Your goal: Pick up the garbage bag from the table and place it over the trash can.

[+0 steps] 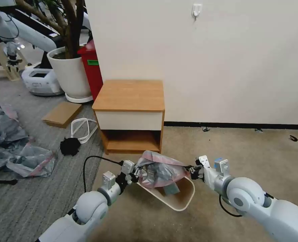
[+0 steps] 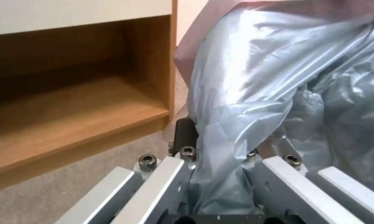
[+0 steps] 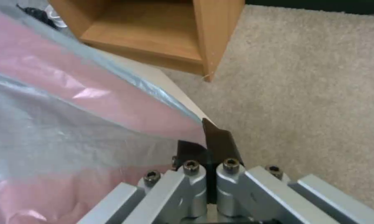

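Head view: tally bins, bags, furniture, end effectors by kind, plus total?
Bins: 2, the trash can and a red bin.
Bags: 2, the garbage bag and a bag heap.
Furniture: 1, the table.
End effectors: 2, left end effector, right end effector.
Total: 7.

The garbage bag (image 1: 160, 169) lies over the trash can (image 1: 176, 198), before the table (image 1: 130, 95).
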Controlling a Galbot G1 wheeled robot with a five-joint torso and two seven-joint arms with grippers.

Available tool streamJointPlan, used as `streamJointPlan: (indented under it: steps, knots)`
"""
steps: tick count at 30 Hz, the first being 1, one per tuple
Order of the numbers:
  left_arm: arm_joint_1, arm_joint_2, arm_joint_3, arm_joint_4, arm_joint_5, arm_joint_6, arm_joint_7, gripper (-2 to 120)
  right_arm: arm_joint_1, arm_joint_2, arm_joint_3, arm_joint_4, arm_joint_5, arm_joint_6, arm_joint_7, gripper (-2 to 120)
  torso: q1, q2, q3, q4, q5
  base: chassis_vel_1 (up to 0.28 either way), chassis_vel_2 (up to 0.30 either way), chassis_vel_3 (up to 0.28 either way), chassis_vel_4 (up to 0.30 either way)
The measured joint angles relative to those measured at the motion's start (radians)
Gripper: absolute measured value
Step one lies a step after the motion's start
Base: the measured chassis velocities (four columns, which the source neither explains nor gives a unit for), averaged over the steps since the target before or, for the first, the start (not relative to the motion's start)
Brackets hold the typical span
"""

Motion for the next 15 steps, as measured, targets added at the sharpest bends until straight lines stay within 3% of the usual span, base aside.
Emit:
streamJointPlan:
  steps: [6,10,15]
  knots:
    - [0.001,0.002,-0.007,0.013,0.029,-0.034,0.067,3,-0.006,-0.006,0.01,0.004,0.0,-0.004,0.0,0,0.0,0.0,0.0,0.0,0.0,0.0,0.0,0.0,0.0]
    - [0.006,0.005,-0.035,0.027,0.08,-0.071,0.162,3,-0.004,-0.007,0.012,0.001,0.003,-0.011,-0.001,0,0.0,0.0,0.0,0.0001,-0.0001,0.0,0.0,0.0,0.0]
    - [0.016,0.009,-0.056,0.034,0.11,-0.097,0.206,3,-0.004,-0.006,0.017,-0.009,0.017,-0.023,-0.001,0,0.0,0.0,0.0,0.0,-0.0001,0.0,0.0,0.0,0.0]
